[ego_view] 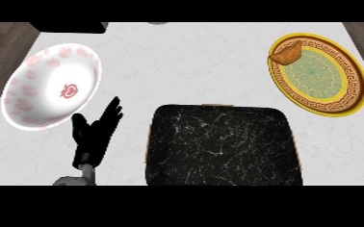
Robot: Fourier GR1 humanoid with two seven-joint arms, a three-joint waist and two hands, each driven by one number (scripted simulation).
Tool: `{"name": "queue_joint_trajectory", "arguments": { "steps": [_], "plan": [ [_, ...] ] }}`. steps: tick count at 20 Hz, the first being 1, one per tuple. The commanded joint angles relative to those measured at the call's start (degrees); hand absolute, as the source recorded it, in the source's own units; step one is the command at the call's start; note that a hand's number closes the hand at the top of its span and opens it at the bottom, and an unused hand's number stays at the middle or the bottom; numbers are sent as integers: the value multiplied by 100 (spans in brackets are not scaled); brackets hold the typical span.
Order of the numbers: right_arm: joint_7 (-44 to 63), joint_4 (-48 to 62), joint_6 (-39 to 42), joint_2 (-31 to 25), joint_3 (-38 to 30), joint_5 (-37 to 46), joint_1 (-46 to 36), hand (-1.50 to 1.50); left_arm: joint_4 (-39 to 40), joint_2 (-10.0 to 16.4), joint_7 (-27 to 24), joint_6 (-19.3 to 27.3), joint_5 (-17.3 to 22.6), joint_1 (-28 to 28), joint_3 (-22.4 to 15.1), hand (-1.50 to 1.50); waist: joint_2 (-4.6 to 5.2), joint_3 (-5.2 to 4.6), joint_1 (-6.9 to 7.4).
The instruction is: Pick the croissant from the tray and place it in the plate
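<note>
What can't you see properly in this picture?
Head view:
Right hand: not in the picture at all.
Dark thing at top left: cut off by the upper edge, so unnameable.
Black tray: its near side runs past the lower edge.
Left hand: its forearm is cut off below.

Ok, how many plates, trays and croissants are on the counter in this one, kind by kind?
Plate: 1, a yellow plate
Tray: 1
Croissant: 1, lying on the yellow plate
Total: 3
</note>
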Motion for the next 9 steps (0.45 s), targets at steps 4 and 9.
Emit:
{"name": "queue_joint_trajectory", "arguments": {
  "steps": [4,9],
  "plan": [
    [-956,-10,462,-53,189,144,549,-150,-108,48,29,22,-38,102,23,0,-28,-3,-26],
    [-1155,-73,482,-74,226,109,674,-150,92,39,189,-30,162,-213,229,0,-29,-10,-116]
  ]
}}
